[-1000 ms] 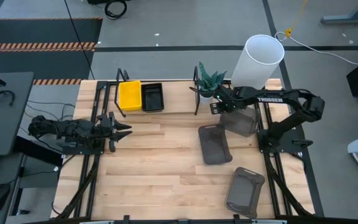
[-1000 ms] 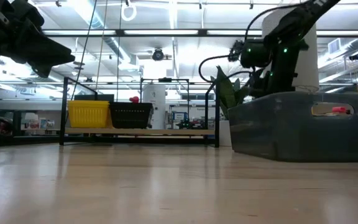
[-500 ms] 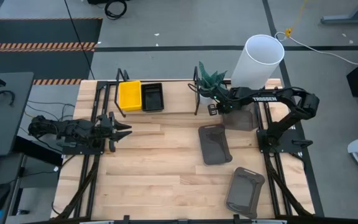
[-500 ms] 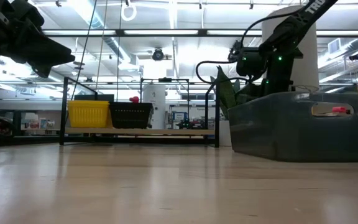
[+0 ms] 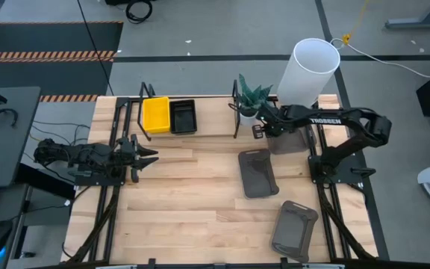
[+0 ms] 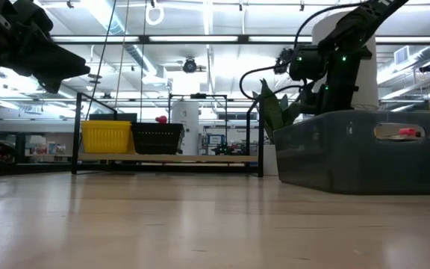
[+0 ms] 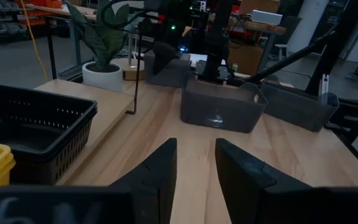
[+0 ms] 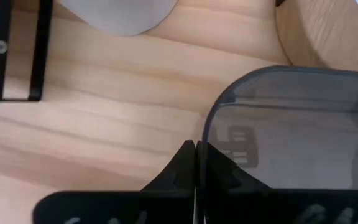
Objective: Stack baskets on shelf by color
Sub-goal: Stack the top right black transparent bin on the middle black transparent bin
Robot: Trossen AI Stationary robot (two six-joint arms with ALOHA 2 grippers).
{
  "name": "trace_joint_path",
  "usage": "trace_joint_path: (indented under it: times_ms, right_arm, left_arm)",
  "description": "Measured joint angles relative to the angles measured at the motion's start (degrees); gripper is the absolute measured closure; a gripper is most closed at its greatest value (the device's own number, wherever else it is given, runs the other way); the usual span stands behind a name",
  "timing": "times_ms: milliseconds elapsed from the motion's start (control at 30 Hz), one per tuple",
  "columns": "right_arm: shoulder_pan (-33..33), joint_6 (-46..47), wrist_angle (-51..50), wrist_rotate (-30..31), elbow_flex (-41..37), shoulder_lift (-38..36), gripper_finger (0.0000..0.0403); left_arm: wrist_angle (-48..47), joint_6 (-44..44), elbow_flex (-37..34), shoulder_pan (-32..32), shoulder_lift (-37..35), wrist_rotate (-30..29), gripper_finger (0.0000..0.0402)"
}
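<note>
I see a dark grey basket right of centre in the high view, its rim pinched by my right gripper. Two more grey baskets lie below. Yellow basket and black basket sit on the shelf, upper left. My left gripper waits, fingers parted, at left.

- White letters "TROSSEN" are showing on the dark upper link of the right robot arm in the high view.
- No other text is showing clearly enough to read in full; a white label on the round wooden thing beside the dark grey rounded plastic basket is only partly legible.
</note>
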Motion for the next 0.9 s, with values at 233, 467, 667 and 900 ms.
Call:
trace_joint_path:
  times_ms: [233, 467, 667, 900]
  right_arm:
    - [4.0, 2.93, -2.62, 0.33, 0.0, -4.05, 0.0396]
    - [6.96, 4.06, -4.29, 0.24, 0.0, -11.61, 0.0396]
    - [8.83, 4.52, -7.69, 0.14, 0.0, -19.57, 0.0396]
    - [14.82, 1.3, 0.42, 0.13, 0.0, -26.92, 0.0396]
  left_arm:
    - [0.0, 0.0, 0.02, -0.01, 0.0, 0.0, 0.0285]
    - [0.0, 0.0, 0.02, 0.01, 0.0, 0.0, 0.0285]
    - [0.02, -0.01, 0.02, 0.0, 0.0, 0.0, 0.0285]
    - [0.0, -0.02, 0.02, 0.01, 0.0, 0.0, 0.0285]
